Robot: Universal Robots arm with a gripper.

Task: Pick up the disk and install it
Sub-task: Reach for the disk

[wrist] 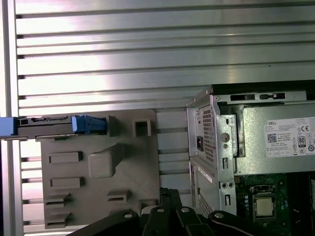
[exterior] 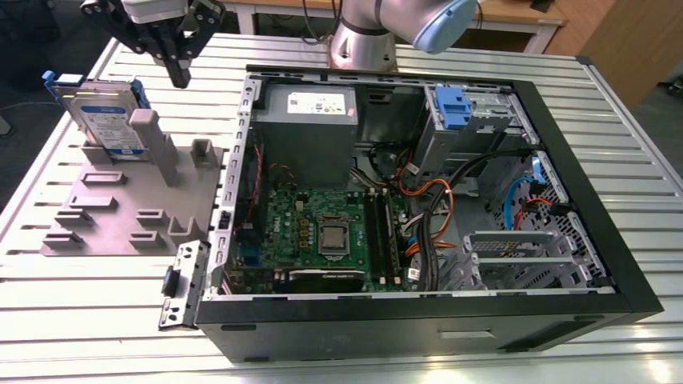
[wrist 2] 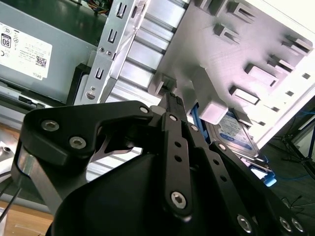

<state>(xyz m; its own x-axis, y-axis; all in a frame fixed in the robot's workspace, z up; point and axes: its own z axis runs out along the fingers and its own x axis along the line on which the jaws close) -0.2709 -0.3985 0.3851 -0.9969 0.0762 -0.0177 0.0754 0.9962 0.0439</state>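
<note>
One risk is looming: the gripper (exterior: 179, 78), hanging empty w/ fingers seemingly pinched together, is hovering near the disk (exterior: 107, 120) standing upright in the grey holder (exterior: 107, 220), so descending unopened could be tipping it.

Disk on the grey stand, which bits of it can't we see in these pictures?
Exterior view: the disk has its lower part hidden behind the posts of the grey stand.
Second wrist view: most of the disk is covered by the stand and the tool; part of its label peeks out.
First wrist view: the disk is seen edge-on, so its label is hidden, and the picture's edge cuts off one end.
</note>
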